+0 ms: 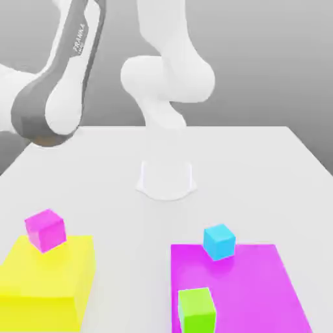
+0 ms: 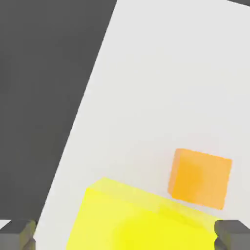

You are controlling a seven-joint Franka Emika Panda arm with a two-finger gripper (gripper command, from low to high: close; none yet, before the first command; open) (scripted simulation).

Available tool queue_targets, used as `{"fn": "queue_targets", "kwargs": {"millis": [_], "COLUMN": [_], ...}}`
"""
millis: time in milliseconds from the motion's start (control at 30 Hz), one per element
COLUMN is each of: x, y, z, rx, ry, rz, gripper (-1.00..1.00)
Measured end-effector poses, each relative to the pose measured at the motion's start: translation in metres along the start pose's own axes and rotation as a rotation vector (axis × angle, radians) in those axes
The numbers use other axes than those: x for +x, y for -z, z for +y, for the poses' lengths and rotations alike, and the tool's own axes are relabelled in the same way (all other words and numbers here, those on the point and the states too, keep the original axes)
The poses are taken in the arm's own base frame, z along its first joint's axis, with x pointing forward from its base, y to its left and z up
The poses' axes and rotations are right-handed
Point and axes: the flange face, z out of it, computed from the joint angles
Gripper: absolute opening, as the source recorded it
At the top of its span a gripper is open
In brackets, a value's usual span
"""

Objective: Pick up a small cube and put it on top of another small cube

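Nothing is grasped yet: the gripper (image 2: 125, 237) is held wide and empty above the large yellow block (image 2: 141, 219), the small plain orange cube (image 2: 200, 179) is seen just beside it on the white table (image 2: 171, 88), so pick and stack are left.

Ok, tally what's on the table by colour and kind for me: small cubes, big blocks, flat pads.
Small magenta cube: 1
Small cyan cube: 1
Small green cube: 1
Small orange cube: 1
Large yellow block: 1
Flat magenta pad: 1
Total: 6 things, 4 of them small cubes.
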Motion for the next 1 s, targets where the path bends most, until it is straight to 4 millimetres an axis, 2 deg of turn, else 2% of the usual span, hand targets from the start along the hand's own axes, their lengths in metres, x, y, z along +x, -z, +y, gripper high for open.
{"fn": "queue_targets", "kwargs": {"millis": [67,167,200,367,400,467,567,600,767,1000], "x": [0.017,0.022,0.022,0.022,0.022,0.022,0.022,0.027,0.032,-0.007], "y": [-0.034,-0.078,-0.091,-0.091,-0.098,-0.085,-0.048,-0.042,0.011,0.079], "z": [0.007,0.011,0.012,0.012,0.013,0.012,0.01,0.01,0.023,0.06], "rx": [-0.037,-0.048,-0.048,-0.047,-0.047,-0.048,-0.047,-0.054,-0.081,-0.068], "ry": [-0.067,-0.086,-0.088,-0.088,-0.089,-0.089,-0.089,-0.077,0.016,0.056], "rz": [0.001,0.002,0.002,0.002,0.002,0.002,0.002,0.003,-0.016,-0.027], "gripper": [0.0,0.0,-1.0,-1.0,-1.0,-1.0,-1.0,-1.0,-1.0,-1.0]}}
